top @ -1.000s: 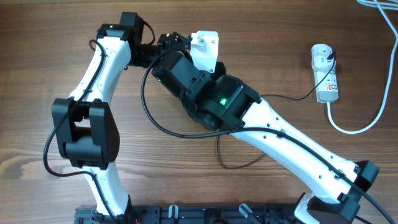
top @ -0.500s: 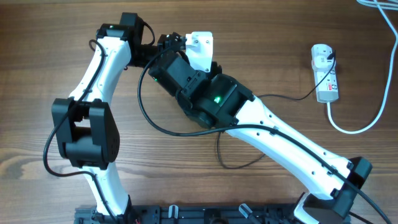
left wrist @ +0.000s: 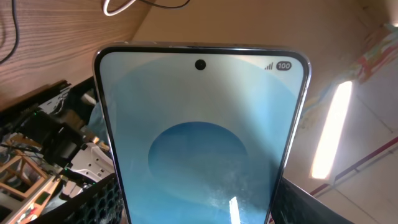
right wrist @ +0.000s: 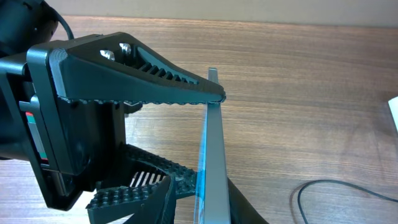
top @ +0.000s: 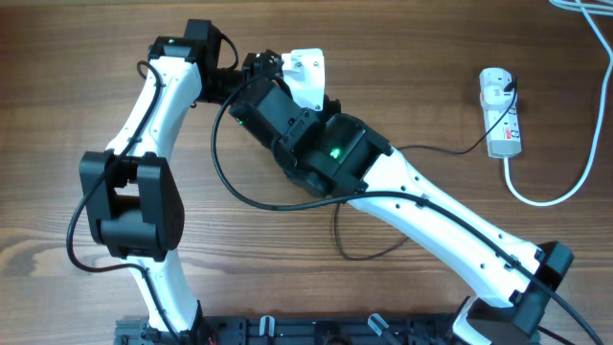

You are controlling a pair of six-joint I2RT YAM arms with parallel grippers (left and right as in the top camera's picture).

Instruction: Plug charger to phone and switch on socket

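Observation:
The phone (top: 308, 69) is held up off the table at the top centre, where both arms meet. In the left wrist view its cyan screen (left wrist: 199, 124) fills the frame, gripped by its side edges between my left gripper's (left wrist: 199, 208) black fingers. In the right wrist view the phone (right wrist: 212, 124) stands edge-on. My right gripper (right wrist: 217, 193) straddles its lower part, with a gap on the left side. The charger cable (top: 450, 150) runs from the socket (top: 501, 113) under the right arm and loops out (top: 341, 244). Its plug tip is hidden.
The socket's thick white cord (top: 565, 192) curves along the right edge of the table. The right arm's own black cable (top: 222, 163) loops over the table centre. A thin black cable (right wrist: 311, 186) lies on the wood below the phone.
The right arm's wrist shifted slightly left. The phone shifted a little left with it, then all held still. The left arm has not visibly moved.

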